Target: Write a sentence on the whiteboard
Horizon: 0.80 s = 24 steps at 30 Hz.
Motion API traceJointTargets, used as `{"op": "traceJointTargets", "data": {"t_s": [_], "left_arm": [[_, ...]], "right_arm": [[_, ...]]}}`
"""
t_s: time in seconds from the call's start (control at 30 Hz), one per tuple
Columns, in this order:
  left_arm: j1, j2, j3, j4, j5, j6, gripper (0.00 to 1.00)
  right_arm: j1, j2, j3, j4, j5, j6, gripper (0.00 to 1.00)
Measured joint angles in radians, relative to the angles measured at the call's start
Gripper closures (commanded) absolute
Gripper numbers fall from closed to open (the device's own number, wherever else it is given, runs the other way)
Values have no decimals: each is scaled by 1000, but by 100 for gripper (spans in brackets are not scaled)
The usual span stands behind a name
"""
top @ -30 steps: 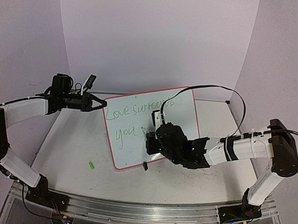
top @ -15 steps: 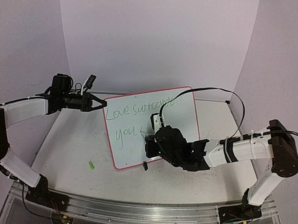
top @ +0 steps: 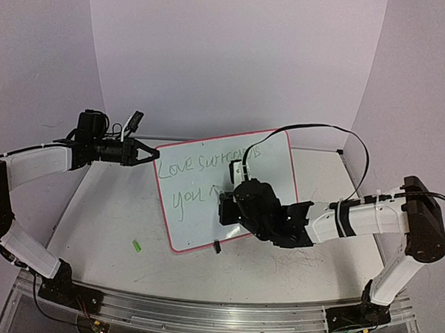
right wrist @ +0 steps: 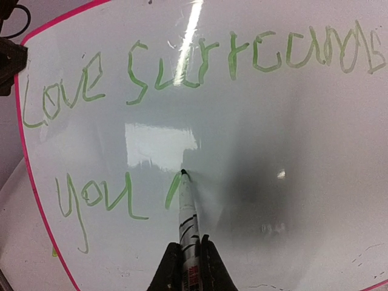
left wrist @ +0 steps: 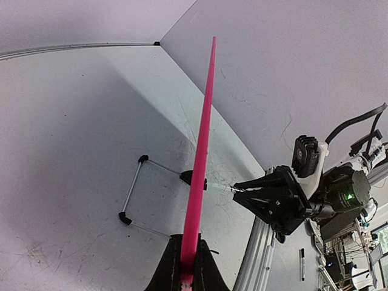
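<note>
whiteboard (top: 271, 165) stands propped mid-bench, leaning back toward the far edge, lower rim facing the near edge. left gripper (top: 150, 154) comes in from the left edge, fingers pinched on the pink rim at the board's upper left corner. Left wrist view shows the rim running straight up out of the closed jaws. My read: it's there as a brace so pen pressure doesn't tip or slide the board; the wire stand (left wrist: 136, 194) behind it looks too light to hold alone. right gripper (right wrist: 189, 257) is closed around the marker (right wrist: 187, 209), barrel roughly in line with the fingers, tip touching the board at the top of a fresh green stroke just right of "you". sentence (right wrist: 182, 66) reads "Love surrounds" on line one, "you" plus that started stroke on line two, so I'd judge the writing late, on a closing mark or another word. small green piece (top: 137, 245), possibly the cap, lies on the bench (top: 108, 220) toward the near-left corner, well apart from the board. No containers in view.
</note>
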Motion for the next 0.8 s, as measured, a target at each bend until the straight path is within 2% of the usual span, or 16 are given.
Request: {"op": "traceJointTargets", "data": {"t_s": [0.8], "left_arm": [[0, 0, 0, 0, 0, 0, 98]], "right_arm": [[19, -24, -51, -30, -3, 89, 100]]}}
